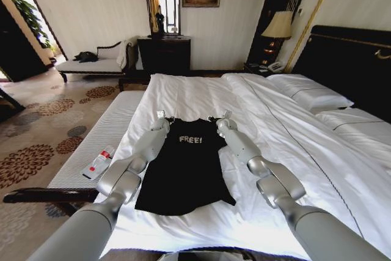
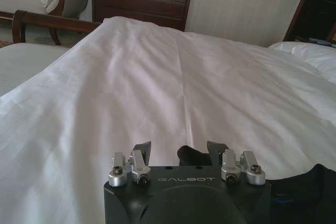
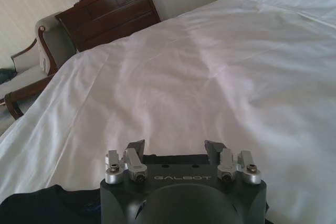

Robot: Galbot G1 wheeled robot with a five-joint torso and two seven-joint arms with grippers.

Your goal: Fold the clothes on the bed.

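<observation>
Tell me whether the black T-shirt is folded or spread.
Spread: the black T-shirt lies flat on the bed, lettering up, with no fold showing.

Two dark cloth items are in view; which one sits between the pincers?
The black T-shirt with pale "FREE!" lettering, lying flat on the bed. The other, a small dark bundle, lies on the far bench.

The bed (image 1: 317, 169) is a wide double with a white duvet (image 2: 173, 87), smooth but for soft creases, and white pillows (image 1: 308, 90) against a tall dark headboard (image 1: 351, 59). A black T-shirt (image 1: 186, 172) lies flat directly on the duvet near the foot end, pale "FREE!" lettering up, with bare white cover all around it.
</observation>
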